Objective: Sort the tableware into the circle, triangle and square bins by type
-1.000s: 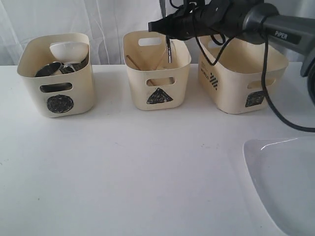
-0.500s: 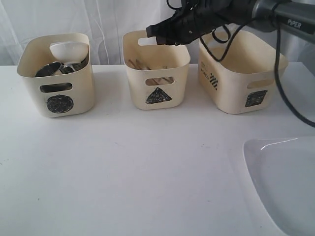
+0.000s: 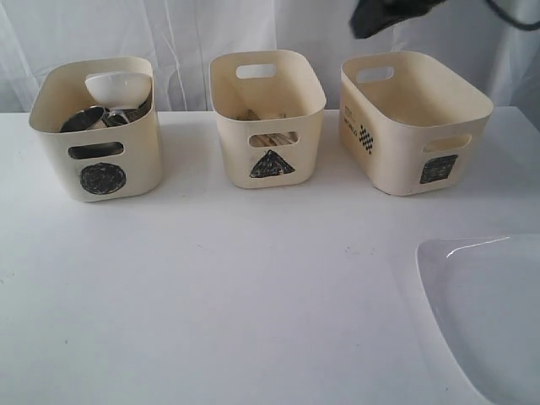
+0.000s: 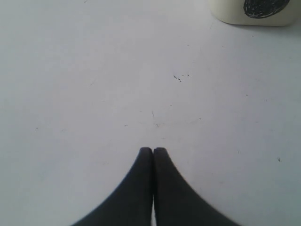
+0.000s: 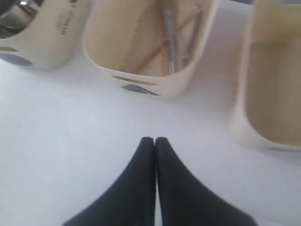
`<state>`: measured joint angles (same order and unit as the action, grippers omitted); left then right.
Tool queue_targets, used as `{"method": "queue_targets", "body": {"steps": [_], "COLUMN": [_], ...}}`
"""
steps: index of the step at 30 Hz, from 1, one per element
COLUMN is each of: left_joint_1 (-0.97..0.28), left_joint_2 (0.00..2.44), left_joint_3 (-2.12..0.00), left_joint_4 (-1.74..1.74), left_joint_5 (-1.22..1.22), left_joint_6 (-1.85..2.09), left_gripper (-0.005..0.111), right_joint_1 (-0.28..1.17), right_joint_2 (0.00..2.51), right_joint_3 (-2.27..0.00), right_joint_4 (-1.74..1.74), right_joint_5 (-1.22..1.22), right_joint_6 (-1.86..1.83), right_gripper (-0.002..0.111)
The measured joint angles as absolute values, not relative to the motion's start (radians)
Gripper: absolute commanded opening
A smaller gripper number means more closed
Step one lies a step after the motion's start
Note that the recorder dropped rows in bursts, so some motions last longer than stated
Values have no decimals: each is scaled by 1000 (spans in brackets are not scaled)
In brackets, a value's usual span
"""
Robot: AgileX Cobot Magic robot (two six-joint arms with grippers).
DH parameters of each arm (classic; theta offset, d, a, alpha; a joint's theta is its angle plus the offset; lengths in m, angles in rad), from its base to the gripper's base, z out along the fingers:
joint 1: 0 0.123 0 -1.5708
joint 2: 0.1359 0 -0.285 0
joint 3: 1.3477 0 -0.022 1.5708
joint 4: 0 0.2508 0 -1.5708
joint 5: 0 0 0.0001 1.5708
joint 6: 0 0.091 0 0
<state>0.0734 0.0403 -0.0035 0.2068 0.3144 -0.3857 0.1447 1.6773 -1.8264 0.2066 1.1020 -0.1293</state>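
Three cream bins stand in a row. The circle bin [image 3: 97,126] holds a white bowl [image 3: 118,87] and steel mugs [image 3: 84,118]. In the triangle bin [image 3: 268,118] lie wooden chopsticks [image 5: 153,54] and steel cutlery [image 5: 170,40]. No tableware shows inside the square bin [image 3: 413,118]. The large white plate [image 3: 489,312] lies at the table's front right corner. My right gripper [image 5: 154,140] is shut with nothing in it, high over the table to the right of the triangle bin; its dark tip [image 3: 371,21] shows at the top edge. My left gripper [image 4: 153,149] is shut and empty over bare table.
The white table [image 3: 253,278] stretches in front of the bins. A white curtain [image 3: 186,34] hangs behind them. The left wrist view catches the circle bin's base [image 4: 254,9] at one edge. The plate runs off the frame at the right.
The right gripper held a steel utensil over the triangle bin a second ago; the utensil now lies in that bin. The arm has pulled up and to the right, nearly out of view.
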Motion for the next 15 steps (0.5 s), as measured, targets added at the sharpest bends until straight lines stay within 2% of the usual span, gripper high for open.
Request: {"method": "queue_targets", "body": {"steps": [7, 15], "left_joint_1": [73, 73], "left_joint_2": [40, 40], "left_joint_3": [-3, -3], "left_joint_4": [207, 207], "left_joint_5": [314, 314], "left_joint_6": [-386, -386], "left_gripper": [0, 0], "right_joint_1": [80, -185], "right_joint_2": [1398, 1203], "right_joint_3": [-1691, -1430], "right_joint_4": [-199, -267], "right_joint_5": [1206, 1154], "right_joint_6": [-15, 40], "right_gripper": [0, 0]}}
